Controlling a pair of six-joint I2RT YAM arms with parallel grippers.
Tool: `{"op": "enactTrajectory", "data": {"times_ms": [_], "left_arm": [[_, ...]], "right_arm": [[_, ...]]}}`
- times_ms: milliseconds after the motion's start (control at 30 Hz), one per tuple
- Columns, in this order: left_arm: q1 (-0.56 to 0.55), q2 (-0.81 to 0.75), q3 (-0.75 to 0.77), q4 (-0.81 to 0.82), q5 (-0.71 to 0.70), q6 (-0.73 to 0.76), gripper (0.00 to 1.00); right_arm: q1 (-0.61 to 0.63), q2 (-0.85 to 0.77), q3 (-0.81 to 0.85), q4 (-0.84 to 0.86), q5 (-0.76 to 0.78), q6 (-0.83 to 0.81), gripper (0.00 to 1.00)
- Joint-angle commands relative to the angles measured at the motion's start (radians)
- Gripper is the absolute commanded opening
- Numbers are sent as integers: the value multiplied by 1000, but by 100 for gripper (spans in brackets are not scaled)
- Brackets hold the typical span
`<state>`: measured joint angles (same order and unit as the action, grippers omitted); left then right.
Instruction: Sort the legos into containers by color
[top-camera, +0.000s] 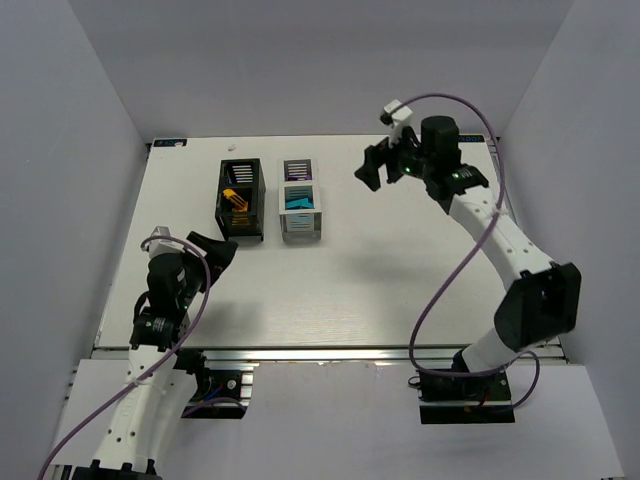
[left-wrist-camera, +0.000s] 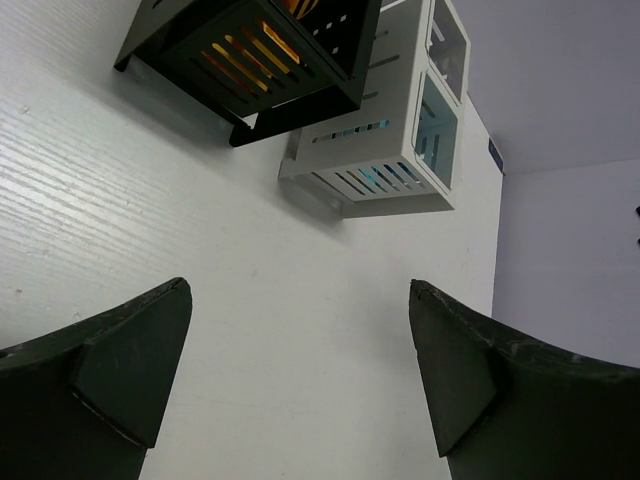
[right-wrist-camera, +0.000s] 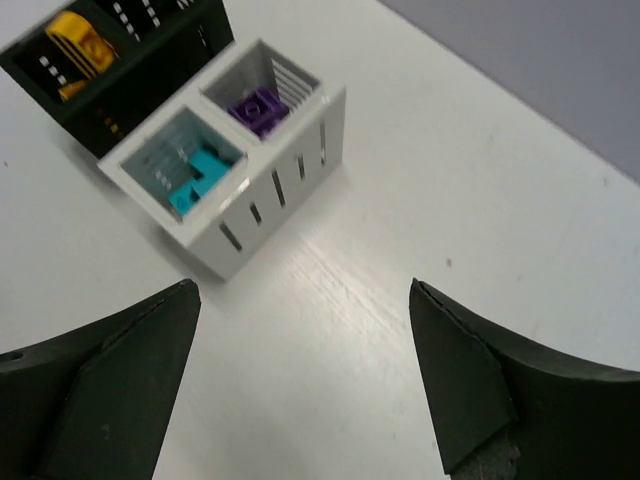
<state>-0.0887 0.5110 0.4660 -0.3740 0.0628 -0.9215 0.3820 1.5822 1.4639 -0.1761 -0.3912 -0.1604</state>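
Left tool (left-wrist-camera: 298, 300) and right tool (right-wrist-camera: 302, 290) hang released and empty, while at the right wrist view's upper left the yellow brick (right-wrist-camera: 78, 45) lies in the black bin (right-wrist-camera: 150, 85) and the teal bricks (right-wrist-camera: 205, 175) and purple brick (right-wrist-camera: 258, 108) fill separate compartments of the white bin (right-wrist-camera: 275, 190), so sorting looks finished.

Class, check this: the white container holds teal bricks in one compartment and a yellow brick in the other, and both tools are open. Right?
No. The other compartment of the white container holds a purple brick, not yellow; the right wrist view shows it. The teal bricks, the open left tool and right tool stand as stated.
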Motion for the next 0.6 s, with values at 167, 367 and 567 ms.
{"op": "enactTrajectory", "data": {"times_ms": [167, 367, 567], "left_arm": [[4, 63, 26, 142, 98, 26, 98], [4, 93, 33, 187, 129, 23, 98], [4, 67, 19, 195, 126, 9, 98]], "right_arm": [[-49, -221, -267, -88, 110, 5, 89], [-52, -306, -408, -103, 201, 45, 89], [-52, -355, -481, -68, 339, 108, 89]]}}
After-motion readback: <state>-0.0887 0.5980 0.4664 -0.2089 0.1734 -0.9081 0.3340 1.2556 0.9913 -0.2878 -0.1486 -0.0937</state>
